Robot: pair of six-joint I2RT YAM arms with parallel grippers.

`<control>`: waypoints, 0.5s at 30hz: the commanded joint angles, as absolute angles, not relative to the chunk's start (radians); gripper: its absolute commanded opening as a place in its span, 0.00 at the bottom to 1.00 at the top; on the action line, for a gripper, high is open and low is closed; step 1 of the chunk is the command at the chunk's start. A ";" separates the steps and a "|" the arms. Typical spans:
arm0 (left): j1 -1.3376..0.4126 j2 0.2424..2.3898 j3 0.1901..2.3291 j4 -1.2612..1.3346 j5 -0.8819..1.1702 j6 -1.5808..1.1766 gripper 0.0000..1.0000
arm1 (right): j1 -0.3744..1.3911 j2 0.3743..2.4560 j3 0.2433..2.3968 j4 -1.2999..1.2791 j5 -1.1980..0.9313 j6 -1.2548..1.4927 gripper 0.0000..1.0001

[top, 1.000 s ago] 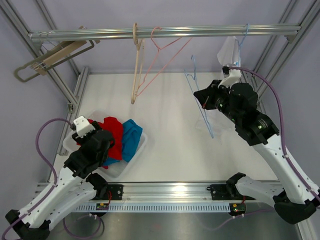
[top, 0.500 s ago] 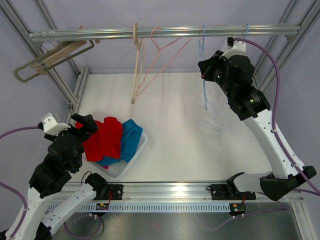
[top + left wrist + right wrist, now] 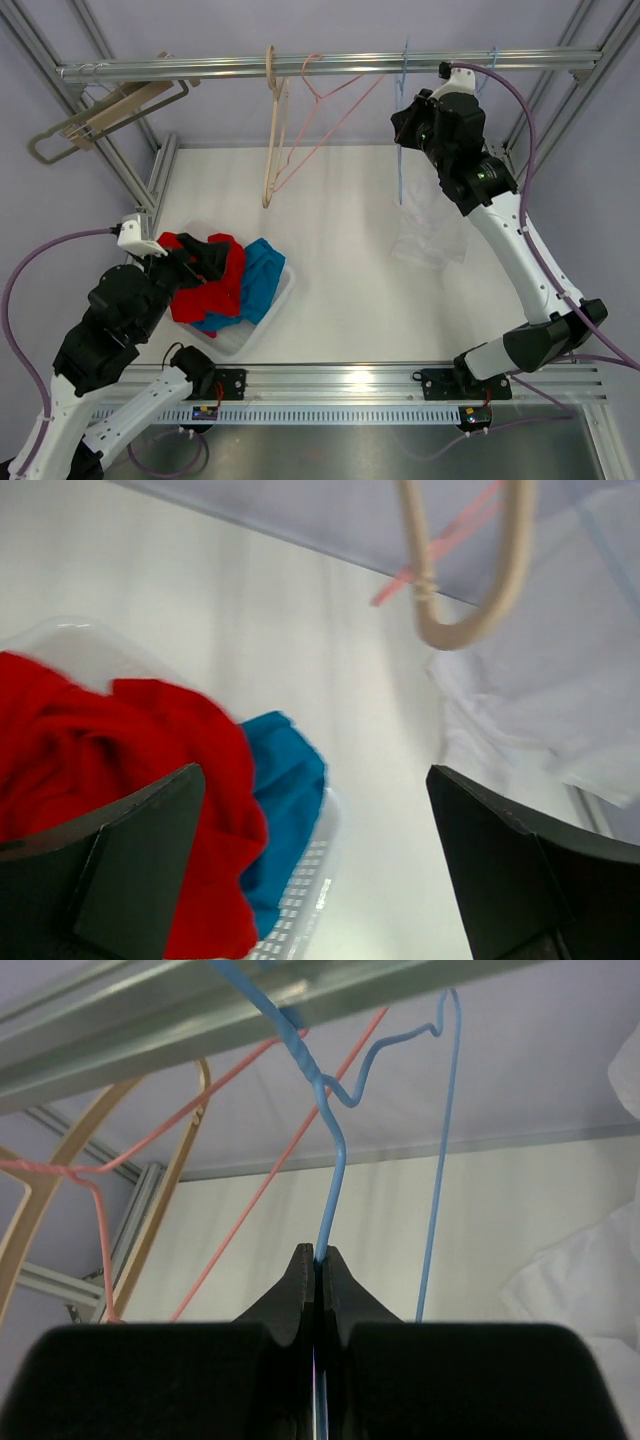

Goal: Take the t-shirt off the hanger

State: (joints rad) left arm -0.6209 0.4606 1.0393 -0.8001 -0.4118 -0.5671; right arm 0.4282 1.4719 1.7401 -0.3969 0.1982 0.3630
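Pinches the blue hanger tight w/ the rt gripper, up at 1 o'clock in the top view, just under the twist in the wire. Has that hanger's hook over the metal rail. Has the white t-shirt down on the table at 3 o'clock, off the hanger, by its low end; can't tell if touching. Holds the left gripper wide open w/ nothing in it, at 8 o'clock, above the basket. Shows a red cloth & a blue cloth piled in that basket. Shows a tan hanger & a pink hanger on the rail near 12 o'clock.
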 commanded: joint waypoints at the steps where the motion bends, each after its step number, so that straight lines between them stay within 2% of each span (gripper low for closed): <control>1: -0.618 0.495 1.062 -0.620 -0.054 -0.537 0.99 | 0.423 1.463 1.672 -0.339 0.151 0.393 0.00; 7: -0.618 0.567 1.023 -0.526 0.121 -0.534 0.99 | 0.423 1.393 1.594 -0.314 0.143 0.413 0.00; 8: -0.618 0.574 1.020 -0.508 0.158 -0.526 0.99 | 0.423 1.366 1.582 -0.318 0.140 0.411 0.04; 9: -0.620 0.578 1.011 -0.497 0.170 -0.523 0.99 | 0.423 1.353 1.580 -0.339 0.140 0.407 0.12; 10: -0.620 0.581 1.009 -0.492 0.181 -0.512 0.99 | 0.423 1.339 1.577 -0.353 0.146 0.403 0.35; 12: -0.618 0.580 1.008 -0.485 0.183 -0.500 0.99 | 0.422 1.293 1.577 -0.405 0.156 0.377 0.58; 13: -0.620 0.577 1.008 -0.486 0.183 -0.488 0.99 | 0.422 1.276 1.578 -0.425 0.170 0.368 0.65; 15: -0.620 0.574 1.003 -0.486 0.189 -0.479 0.99 | 0.420 1.224 1.574 -0.455 0.195 0.341 0.65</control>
State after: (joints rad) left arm -0.6209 0.5842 1.0050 -0.5652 0.1062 -0.5182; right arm 0.4263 1.3079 1.5707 -0.3992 0.1638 0.3847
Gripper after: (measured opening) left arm 0.988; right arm 0.646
